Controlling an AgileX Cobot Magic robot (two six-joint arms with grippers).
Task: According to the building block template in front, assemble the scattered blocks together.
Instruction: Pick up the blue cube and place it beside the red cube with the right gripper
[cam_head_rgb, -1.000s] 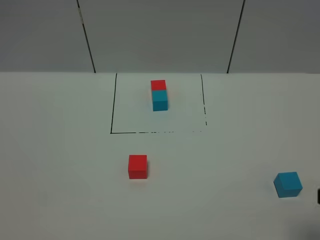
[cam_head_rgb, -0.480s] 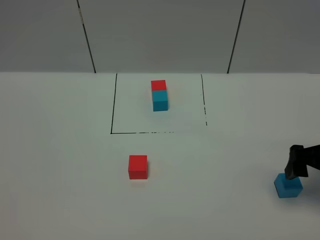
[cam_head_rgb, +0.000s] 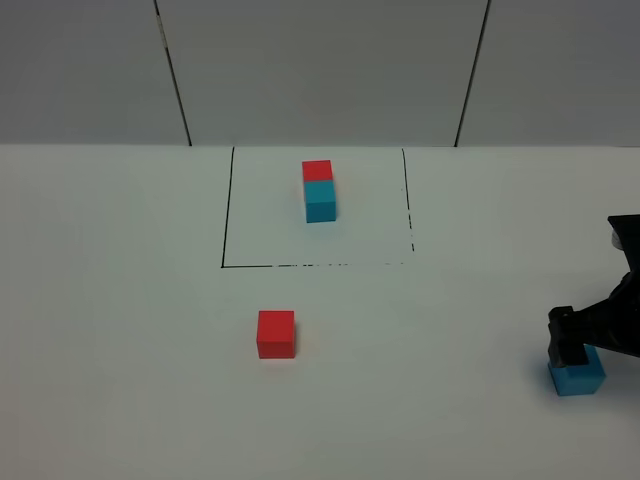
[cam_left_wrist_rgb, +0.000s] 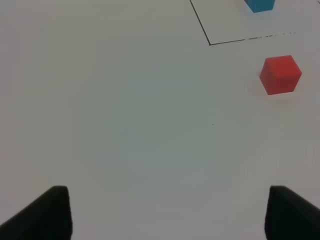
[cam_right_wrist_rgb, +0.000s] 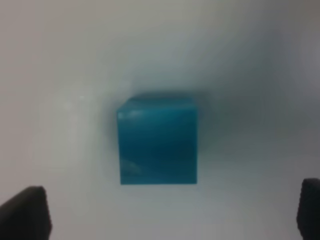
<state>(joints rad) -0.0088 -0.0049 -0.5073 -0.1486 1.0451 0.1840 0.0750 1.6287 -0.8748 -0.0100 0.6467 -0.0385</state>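
Overhead, the right gripper (cam_head_rgb: 578, 345) hangs spread wide over the one loose blue cube (cam_head_rgb: 577, 380) at far right, probably lining up to grab it. One red cube (cam_head_rgb: 276, 333) lies loose and one template pair (cam_head_rgb: 319, 190) sits framed.

Left wrist: the left gripper (cam_left_wrist_rgb: 167, 192) is open, empty and idle, well apart from the red cube (cam_left_wrist_rgb: 280, 75).

Right wrist: the blue cube (cam_right_wrist_rgb: 157, 145) lies centred between parted jaws, untouched.

My R gripper (cam_head_rgb: 573, 342): jaws wide apart, tips pointing down, nothing clamped. My L gripper (cam_left_wrist_rgb: 167, 212): jaws apart, empty.
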